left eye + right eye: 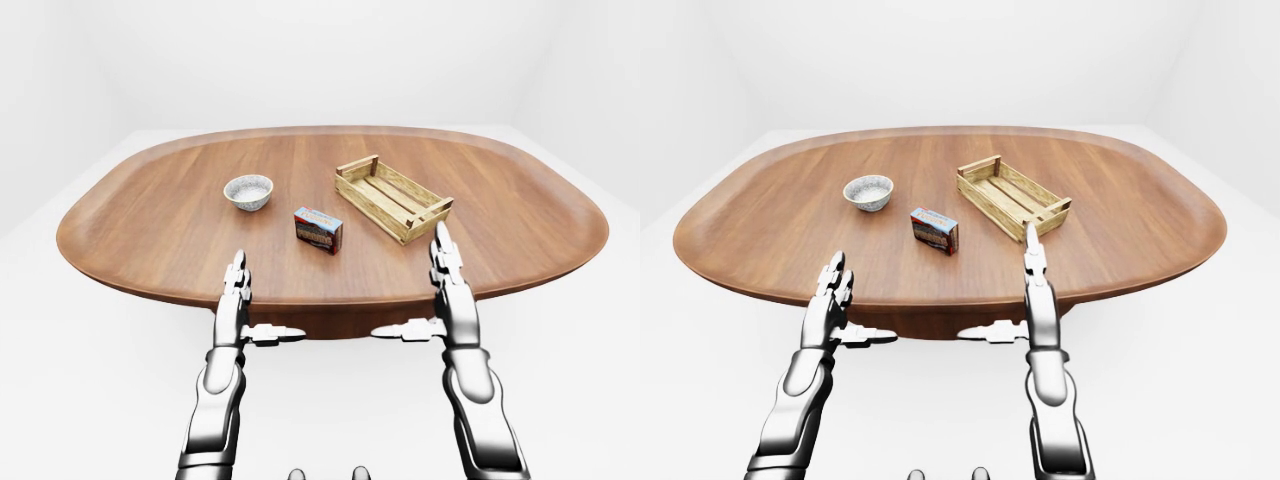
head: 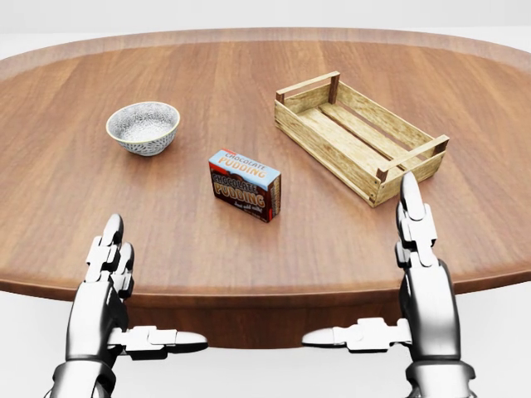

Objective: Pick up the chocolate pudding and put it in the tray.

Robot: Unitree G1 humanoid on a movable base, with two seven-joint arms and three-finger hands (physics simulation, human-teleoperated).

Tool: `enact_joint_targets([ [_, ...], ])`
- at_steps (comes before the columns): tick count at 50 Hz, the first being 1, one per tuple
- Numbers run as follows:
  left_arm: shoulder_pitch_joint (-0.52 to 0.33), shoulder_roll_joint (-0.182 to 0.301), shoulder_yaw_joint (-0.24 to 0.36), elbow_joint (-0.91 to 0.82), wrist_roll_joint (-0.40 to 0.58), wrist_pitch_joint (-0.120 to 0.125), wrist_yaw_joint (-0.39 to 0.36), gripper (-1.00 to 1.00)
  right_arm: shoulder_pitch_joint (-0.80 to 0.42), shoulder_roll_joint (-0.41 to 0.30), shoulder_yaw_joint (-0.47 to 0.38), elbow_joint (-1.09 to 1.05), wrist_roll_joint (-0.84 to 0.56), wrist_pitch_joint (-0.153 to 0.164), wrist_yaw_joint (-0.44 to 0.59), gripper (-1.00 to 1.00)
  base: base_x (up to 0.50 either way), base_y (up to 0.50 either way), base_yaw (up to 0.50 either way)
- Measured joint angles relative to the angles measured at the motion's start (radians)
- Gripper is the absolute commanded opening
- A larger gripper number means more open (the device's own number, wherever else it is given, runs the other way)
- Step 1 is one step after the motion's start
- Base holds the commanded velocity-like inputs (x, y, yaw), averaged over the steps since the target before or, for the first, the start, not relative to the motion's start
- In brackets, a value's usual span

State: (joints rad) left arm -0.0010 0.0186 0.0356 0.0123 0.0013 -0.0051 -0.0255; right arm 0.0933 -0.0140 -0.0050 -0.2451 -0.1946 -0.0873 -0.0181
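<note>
Looking down from the head camera, I log the following items, each placed against the chocolate pudding (image 2: 244,184).

Item one: chocolate pudding, a small box with a blue top face and a brown lettered side, standing on the tabletop (image 2: 66,207) near its middle. Nothing touches it.

Item two: tray (image 2: 358,135), a slatted wooden crate, up and to the right of the pudding, apart from it, set at an angle, with nothing inside.

Item three: bowl (image 2: 143,127), pale and patterned, up and to the left of the pudding, also apart from it, upright.

Item four: my left hand (image 2: 110,282), below and to the left of the pudding, at the tabletop's near edge. Fingers straight, thumb out sideways, released, holding nothing.

Item five: my right hand (image 2: 421,265), below and to the right of the pudding, reaching higher in the head view than the left one. Its fingertips (image 2: 411,187) overlap the tray's near corner in that view; I cannot tell whether they touch it. Fingers extended, thumb out sideways, released, holding nothing.
</note>
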Motion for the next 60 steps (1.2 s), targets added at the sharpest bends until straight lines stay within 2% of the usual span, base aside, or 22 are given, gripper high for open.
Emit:
enact_joint_targets([
  [9, 0.002, 0.0, 0.0, -0.006, 0.0, 0.004, 0.0, 1.0, 0.067, 0.01, 0.017, -0.182, -0.076, 0.0, -0.046, 1.0, 0.0, 0.0, 0.0],
  [18, 0.005, 0.0, 0.0, -0.014, 0.0, 0.01, -0.001, 1.0, 0.089, 0.013, 0.026, -0.261, -0.101, 0.0, -0.056, 1.0, 0.0, 0.0, 0.0],
  [32, 0.008, 0.0, 0.0, -0.016, 0.0, 0.009, -0.003, 1.0, 0.102, 0.014, 0.033, -0.298, -0.106, 0.0, -0.058, 1.0, 0.03, 0.0, 0.0],
  [60, 0.008, 0.0, -0.001, -0.012, 0.002, 0.006, -0.004, 1.0, 0.106, 0.014, 0.04, -0.302, -0.101, 0.0, -0.053, 1.0, 0.3, 0.0, 0.0],
])
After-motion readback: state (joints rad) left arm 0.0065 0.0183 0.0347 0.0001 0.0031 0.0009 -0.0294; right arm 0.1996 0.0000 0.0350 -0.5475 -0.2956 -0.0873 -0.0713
